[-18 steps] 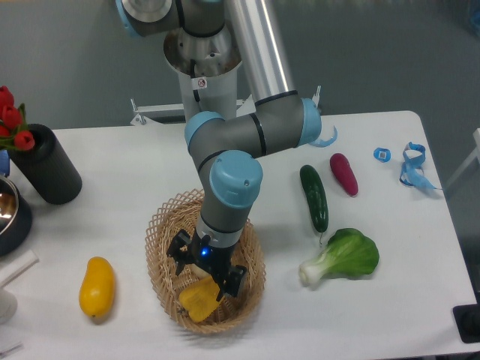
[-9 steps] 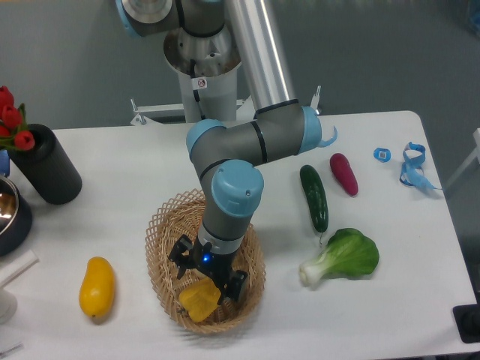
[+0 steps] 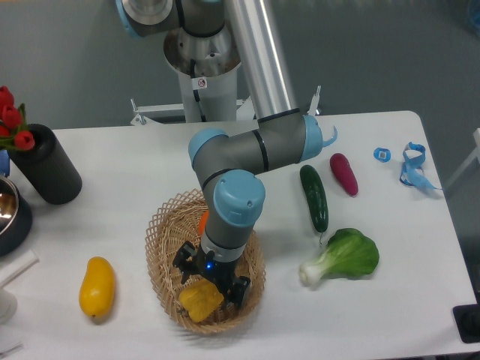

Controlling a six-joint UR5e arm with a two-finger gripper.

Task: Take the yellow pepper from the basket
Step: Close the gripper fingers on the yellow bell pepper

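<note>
My end effector (image 3: 211,280) straddles the yellow pepper (image 3: 200,300) low in the basket (image 3: 160,259) at lower centre, grip unclear to me, and its glossy lobes could squirt sideways if I close off-centre.

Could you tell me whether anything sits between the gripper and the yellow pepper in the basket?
Nothing visible does. The gripper hangs directly over the yellow pepper in the basket, its fingers straddling the top. An orange item lies behind the arm, off the path.
</note>
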